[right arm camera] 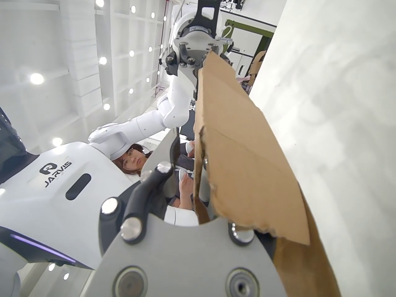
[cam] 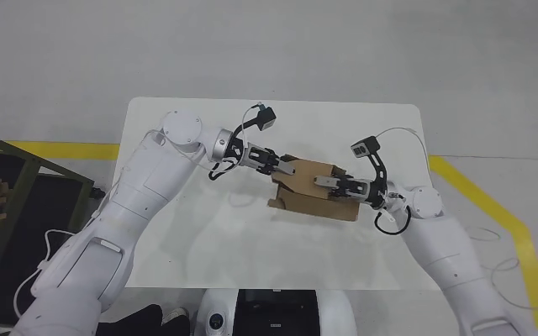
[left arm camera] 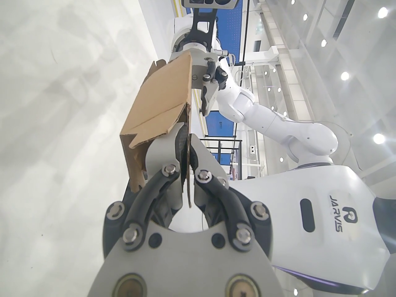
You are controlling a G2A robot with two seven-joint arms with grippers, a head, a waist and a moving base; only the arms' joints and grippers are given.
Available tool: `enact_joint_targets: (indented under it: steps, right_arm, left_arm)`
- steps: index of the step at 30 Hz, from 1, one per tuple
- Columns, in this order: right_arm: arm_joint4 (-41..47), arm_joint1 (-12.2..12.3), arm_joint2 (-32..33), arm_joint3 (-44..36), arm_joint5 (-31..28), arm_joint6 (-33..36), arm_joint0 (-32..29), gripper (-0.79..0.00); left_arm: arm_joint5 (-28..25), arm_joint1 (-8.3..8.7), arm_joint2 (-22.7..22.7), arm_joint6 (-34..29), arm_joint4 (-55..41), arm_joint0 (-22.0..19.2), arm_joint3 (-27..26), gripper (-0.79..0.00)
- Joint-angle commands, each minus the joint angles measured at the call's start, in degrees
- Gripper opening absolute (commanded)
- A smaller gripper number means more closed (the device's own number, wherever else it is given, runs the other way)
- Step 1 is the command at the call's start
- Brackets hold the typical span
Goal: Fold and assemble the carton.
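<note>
A brown cardboard carton (cam: 315, 191) lies partly unfolded in the middle of the white table (cam: 193, 235), held up between both arms. My left gripper (cam: 284, 165) is at its left end, and in the left wrist view it (left arm camera: 186, 139) is shut on a thin carton wall (left arm camera: 161, 103). My right gripper (cam: 330, 183) sits at the carton's right end. In the right wrist view it (right arm camera: 193, 143) straddles the edge of a carton panel (right arm camera: 247, 168), open, with a gap beside its visible finger (right arm camera: 161, 156); the other finger is hidden behind the cardboard.
Bare tabletop surrounds the carton on all sides. A dark green crate (cam: 25, 181) stands on the floor off the table's left edge. Yellow floor tape (cam: 471, 189) runs past the right side.
</note>
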Motion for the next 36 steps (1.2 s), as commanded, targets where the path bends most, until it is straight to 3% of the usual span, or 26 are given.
enact_joint_targets:
  steps: [1,10,12,13,14,15,36]
  right_arm:
    - [-0.47,-0.05,-0.10,0.06,-0.05,-0.21,0.05,-0.785]
    - [-2.74,-0.18,-0.14,0.00,0.16,-1.55,0.10,-0.785]
    - [-3.43,-0.17,-0.02,-0.14,0.09,-1.99,0.06,-0.785]
    - [-3.76,-0.17,0.02,-0.24,0.11,-2.27,0.01,-0.785]
    - [-4.14,-0.16,0.05,-0.32,0.26,-2.55,-0.03,-0.785]
    - [-4.54,-0.16,0.08,-0.43,0.34,-2.82,-0.05,-0.785]
    - [-10.15,-0.36,-0.17,-1.54,1.65,-8.21,-0.66,-0.785]
  left_arm:
    - [-0.05,-0.01,0.00,-0.04,-0.03,0.00,0.05,-0.785]
    - [-0.30,-0.03,-0.20,-0.23,-0.46,0.14,-0.03,-0.785]
    - [-0.45,-0.01,-0.38,-0.43,-0.86,0.20,-0.20,-0.517]
    - [-0.61,0.01,-0.50,-0.60,-1.18,0.28,-0.36,-0.305]
    - [-0.79,0.03,-0.63,-0.82,-1.49,0.35,-0.55,-0.040]
    - [-0.93,0.06,-0.77,-1.01,-1.69,0.41,-0.73,0.000]
    - [-2.14,0.67,-3.80,-3.12,-6.99,2.37,-5.97,0.000]
